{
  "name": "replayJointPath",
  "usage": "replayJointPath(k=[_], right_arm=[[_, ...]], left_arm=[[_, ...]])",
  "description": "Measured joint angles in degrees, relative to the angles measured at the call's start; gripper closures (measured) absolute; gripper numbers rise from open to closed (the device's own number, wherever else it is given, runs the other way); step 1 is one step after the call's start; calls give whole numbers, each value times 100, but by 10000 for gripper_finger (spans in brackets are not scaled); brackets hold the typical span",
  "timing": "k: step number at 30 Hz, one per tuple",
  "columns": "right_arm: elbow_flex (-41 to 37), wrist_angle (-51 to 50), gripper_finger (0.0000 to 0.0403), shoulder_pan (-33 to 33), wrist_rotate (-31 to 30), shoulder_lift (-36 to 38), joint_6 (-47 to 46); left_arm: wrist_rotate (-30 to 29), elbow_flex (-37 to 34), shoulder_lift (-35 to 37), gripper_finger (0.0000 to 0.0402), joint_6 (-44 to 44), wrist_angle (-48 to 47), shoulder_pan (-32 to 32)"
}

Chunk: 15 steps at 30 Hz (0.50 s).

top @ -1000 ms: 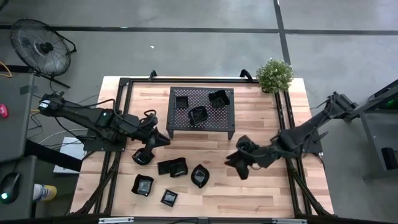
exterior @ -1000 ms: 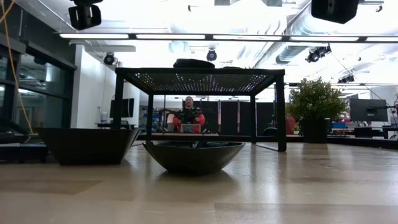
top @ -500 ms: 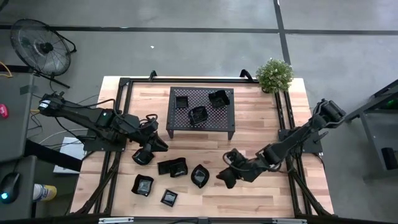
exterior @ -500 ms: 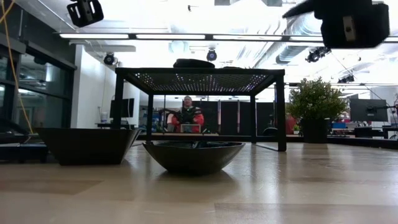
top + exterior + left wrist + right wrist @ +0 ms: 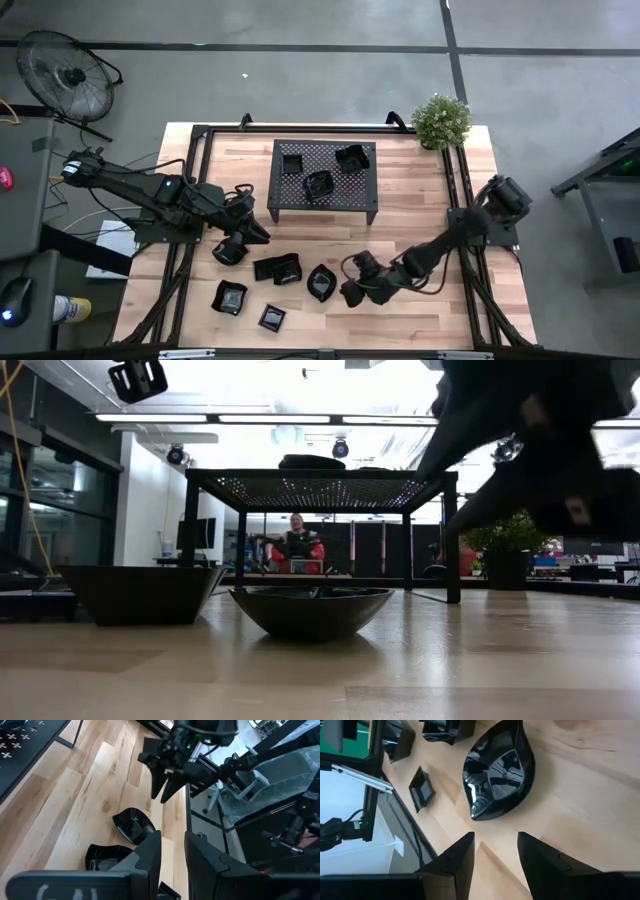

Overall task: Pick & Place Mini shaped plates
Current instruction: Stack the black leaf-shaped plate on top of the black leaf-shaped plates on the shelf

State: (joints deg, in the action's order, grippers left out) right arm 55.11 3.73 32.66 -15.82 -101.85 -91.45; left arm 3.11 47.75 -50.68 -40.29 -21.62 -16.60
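The high view looks straight down on the whole table (image 5: 400,215). The low view looks level across it. Both wrist views look closely at the leaf plate (image 5: 497,770).

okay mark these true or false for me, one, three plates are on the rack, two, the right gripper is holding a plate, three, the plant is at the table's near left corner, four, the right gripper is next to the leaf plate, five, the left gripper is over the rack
1. Three plates sit on the rack. True.
2. The right gripper holds a plate. False: its fingers are open and empty.
3. The plant stands at the table's near left corner. False: it stands at the far right corner.
4. The right gripper is next to the leaf plate. True: the right wrist view shows that plate just ahead of its open fingers.
5. The left gripper is over the rack. False: it is left of the rack, over a plate on the table.
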Motion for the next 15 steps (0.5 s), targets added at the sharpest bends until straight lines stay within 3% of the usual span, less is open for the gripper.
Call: replayJointPath(k=[6,15], right_arm=[[0,580,258,-152,-32,-485,21],[0,594,258,-254,-329,-615,-3]], left_arm=[[0,0,0,318,-2,1,0],[-4,0,-2,318,-44,5,0]])
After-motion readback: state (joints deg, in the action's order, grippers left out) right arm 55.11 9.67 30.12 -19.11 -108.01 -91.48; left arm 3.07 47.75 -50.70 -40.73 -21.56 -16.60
